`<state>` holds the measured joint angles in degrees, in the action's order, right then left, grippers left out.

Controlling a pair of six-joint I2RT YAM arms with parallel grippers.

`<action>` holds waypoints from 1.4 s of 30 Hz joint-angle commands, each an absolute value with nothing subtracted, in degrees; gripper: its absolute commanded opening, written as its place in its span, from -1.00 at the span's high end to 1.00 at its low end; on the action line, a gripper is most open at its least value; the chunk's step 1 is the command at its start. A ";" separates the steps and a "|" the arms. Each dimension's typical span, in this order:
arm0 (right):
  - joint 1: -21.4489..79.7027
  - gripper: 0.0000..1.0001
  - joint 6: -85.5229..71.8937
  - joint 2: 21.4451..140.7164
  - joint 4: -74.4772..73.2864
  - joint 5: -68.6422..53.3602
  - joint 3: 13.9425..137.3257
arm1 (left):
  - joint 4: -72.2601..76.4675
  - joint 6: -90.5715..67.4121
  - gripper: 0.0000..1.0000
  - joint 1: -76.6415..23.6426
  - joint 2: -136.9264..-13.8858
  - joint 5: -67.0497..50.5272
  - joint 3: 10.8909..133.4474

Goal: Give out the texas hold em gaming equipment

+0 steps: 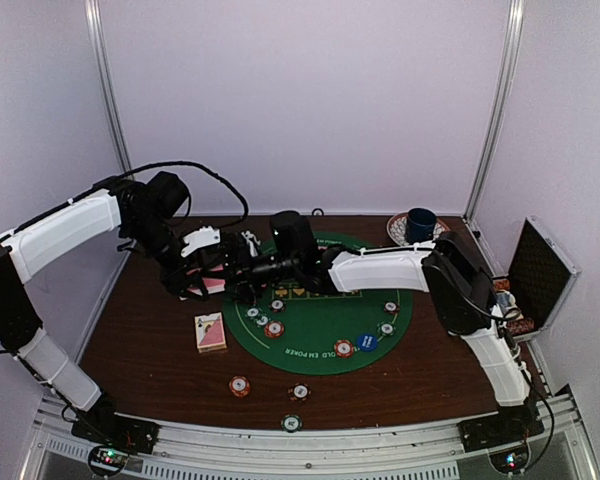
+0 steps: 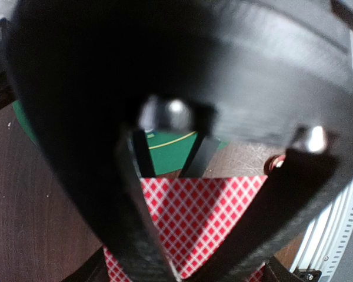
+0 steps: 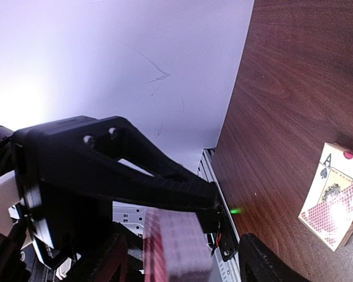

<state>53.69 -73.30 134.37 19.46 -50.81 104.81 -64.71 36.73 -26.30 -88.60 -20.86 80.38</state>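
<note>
Left gripper [image 1: 206,277] is clamped on the pink-backed playing cards [image 2: 194,214], held above the left side of the table. Right gripper [image 1: 238,271] is nose to nose with it, jaws apart, and the cards sit dead ahead, edge-on between its fingers. Looks like a short reach; their long axis I can't tell.

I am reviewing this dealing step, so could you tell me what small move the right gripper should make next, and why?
Probably close the right gripper on the card: the left gripper is shut on it, and it seems to lie between the right gripper's open fingers.
</note>
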 commanded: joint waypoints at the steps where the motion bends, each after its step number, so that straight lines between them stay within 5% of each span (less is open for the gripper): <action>1: 54.06 -0.27 -73.65 135.50 17.56 -50.36 106.21 | -64.40 36.65 1.00 -26.19 -88.28 -22.62 82.62; 24: 50.71 0.10 -67.94 126.22 12.59 -49.56 97.70 | -64.48 37.23 1.00 -26.19 -88.30 -22.53 82.38; 42: 50.24 0.77 -73.01 120.85 19.43 -50.71 91.00 | -64.43 37.40 1.00 -26.19 -88.33 -21.23 81.74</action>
